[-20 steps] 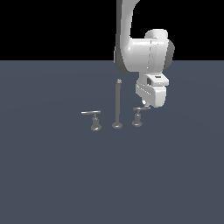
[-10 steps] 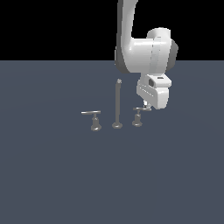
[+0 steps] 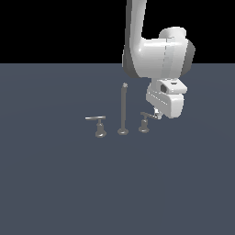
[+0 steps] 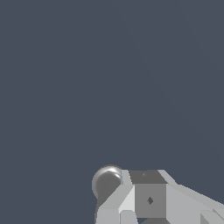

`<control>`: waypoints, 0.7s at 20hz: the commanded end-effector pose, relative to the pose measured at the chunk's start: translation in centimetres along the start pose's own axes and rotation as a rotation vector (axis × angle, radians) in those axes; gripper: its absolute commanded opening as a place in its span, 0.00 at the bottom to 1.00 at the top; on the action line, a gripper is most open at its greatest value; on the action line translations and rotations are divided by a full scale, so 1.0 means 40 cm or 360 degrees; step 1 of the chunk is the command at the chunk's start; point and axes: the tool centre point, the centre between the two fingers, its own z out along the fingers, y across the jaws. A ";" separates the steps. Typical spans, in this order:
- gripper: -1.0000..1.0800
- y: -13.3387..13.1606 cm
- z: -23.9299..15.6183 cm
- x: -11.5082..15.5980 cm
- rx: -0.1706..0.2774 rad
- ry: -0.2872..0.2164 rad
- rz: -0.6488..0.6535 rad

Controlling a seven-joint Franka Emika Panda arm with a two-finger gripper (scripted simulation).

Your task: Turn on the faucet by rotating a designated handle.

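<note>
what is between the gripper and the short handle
Nothing visible. In the exterior view the gripper is already at the outer end of the short handle, on the exterior view's right. The spout post and long handle stand on the far side, out of the way.

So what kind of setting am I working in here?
A bare simulated scene, not a real kitchen: a plain grey floor, black backdrop, and only the faucet under the gripper.

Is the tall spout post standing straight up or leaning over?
Upright. In the exterior view the spout post rises straight from its round foot, between the two low handles.
</note>
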 end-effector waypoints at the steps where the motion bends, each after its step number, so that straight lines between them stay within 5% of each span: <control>1: 0.00 0.004 0.000 -0.008 -0.0001 -0.0001 -0.0001; 14: 0.00 0.070 -0.002 -0.095 -0.0016 -0.0010 -0.0003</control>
